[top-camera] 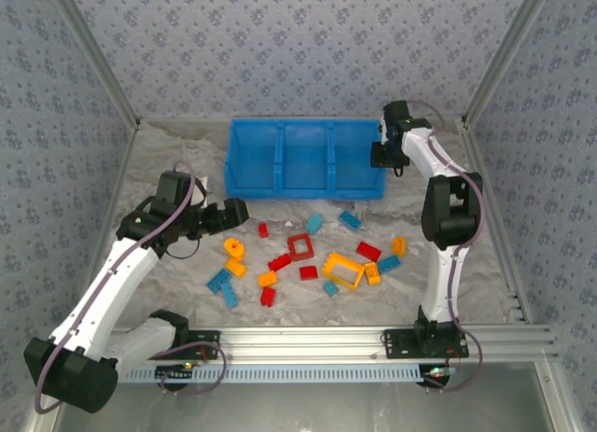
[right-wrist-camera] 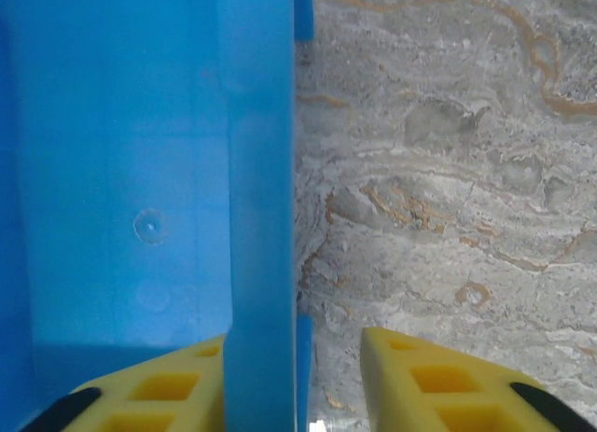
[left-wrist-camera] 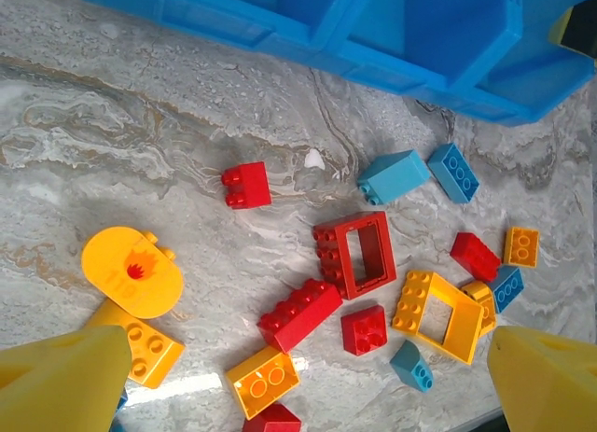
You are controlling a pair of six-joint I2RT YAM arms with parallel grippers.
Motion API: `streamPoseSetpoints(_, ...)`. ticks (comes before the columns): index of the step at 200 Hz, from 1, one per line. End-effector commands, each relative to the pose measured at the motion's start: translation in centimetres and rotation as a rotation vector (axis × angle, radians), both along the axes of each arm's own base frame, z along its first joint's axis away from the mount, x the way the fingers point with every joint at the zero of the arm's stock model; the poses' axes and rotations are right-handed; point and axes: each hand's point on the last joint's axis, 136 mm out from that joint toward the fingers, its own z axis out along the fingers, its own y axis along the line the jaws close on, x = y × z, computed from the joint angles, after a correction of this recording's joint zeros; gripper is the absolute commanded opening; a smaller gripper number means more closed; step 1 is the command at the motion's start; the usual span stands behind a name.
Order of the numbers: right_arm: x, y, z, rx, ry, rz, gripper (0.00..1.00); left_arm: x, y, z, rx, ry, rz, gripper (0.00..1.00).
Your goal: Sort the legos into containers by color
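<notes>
Your left claw point(top-camera: 229, 215) hangs wide open over the red, lt-blue & yellow-orange plastic toy bricks point(top-camera: 301, 247) loose on the marbled grey table point(top-camera: 187, 161), prob. lining up a pick, while your right claw point(top-camera: 389, 157) sits part-open astride the end wall of the bright blue 3-compartment plastic bin point(top-camera: 308, 189), clamping nothing.

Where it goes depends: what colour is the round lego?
Round lego: yellow-orange; left wrist view.

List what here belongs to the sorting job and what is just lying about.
Job: red legos, light blue legos, yellow-orange legos, three-compartment blue bin.
Not the job: nothing loose, just the marbled table, patterned walls, metal rail.
</notes>
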Motion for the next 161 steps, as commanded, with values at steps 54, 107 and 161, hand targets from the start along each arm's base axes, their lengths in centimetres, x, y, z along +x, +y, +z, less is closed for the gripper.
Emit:
streamPoseSetpoints(54,-7.7,3.5,17.7,0.18,-0.374,-0.012,0.5,-0.3,1.6,0.7,0.049,0.076,0.123,0.98)
streamPoseSetpoints(107,-21.6,12.1,21.2,0.451,-0.471,0.248,0.63,-3.9,2.0,-1.2,0.139,0.271,0.172,0.88)
streamPoseSetpoints(161,-33.4,19.6,15.7,0.551,-0.357,0.557,0.73,-10.7,2.0,-8.1,0.211,0.468,0.236,0.7)
